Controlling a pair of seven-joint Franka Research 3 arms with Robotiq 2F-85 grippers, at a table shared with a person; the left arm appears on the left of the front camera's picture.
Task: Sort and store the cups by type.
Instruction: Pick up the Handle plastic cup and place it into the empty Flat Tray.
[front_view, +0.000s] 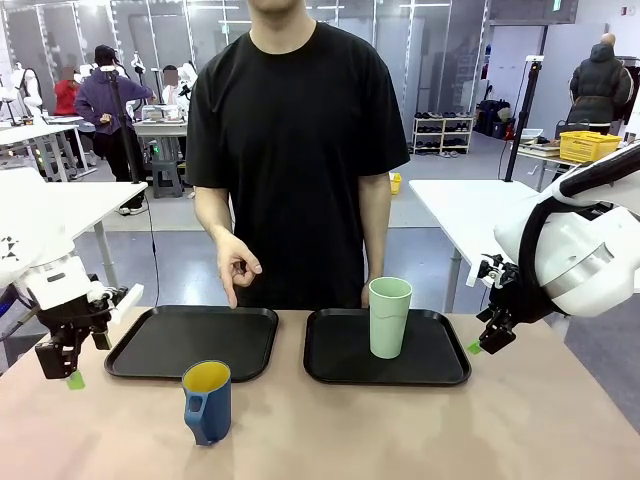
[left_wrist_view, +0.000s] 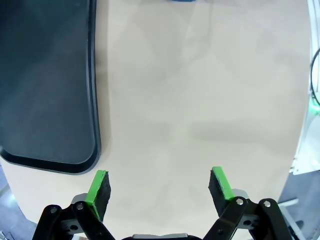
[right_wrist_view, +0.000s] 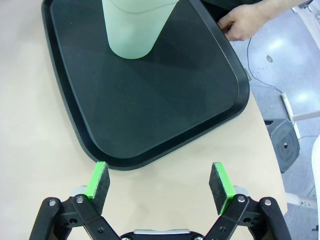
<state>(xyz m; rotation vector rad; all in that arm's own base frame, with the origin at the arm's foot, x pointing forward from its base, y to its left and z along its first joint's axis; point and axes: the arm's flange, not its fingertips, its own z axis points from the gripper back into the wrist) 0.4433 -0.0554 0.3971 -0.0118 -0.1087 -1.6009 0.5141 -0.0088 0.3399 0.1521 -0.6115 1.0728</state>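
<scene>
A tall pale-green tumbler (front_view: 389, 316) stands upright on the right black tray (front_view: 440, 372); the right wrist view shows its base (right_wrist_view: 134, 30) on that tray (right_wrist_view: 165, 105). A dark-blue mug (front_view: 208, 401) with a yellow inside and a handle stands on the bare table in front of the left black tray (front_view: 160, 345). My left gripper (front_view: 62, 368) hangs open at the table's left edge, well left of the mug. My left gripper (left_wrist_view: 159, 189) is open over bare tabletop beside the left tray (left_wrist_view: 45, 100). My right gripper (front_view: 486, 340) is open just right of the right tray, its fingers (right_wrist_view: 100, 181) empty.
A person in a black shirt stands at the far side. One hand (front_view: 236, 266) hovers above the left tray; the other hand (right_wrist_view: 245, 22) rests by the right tray's far edge. The beige tabletop (front_view: 400, 430) lies bare in front of the right tray.
</scene>
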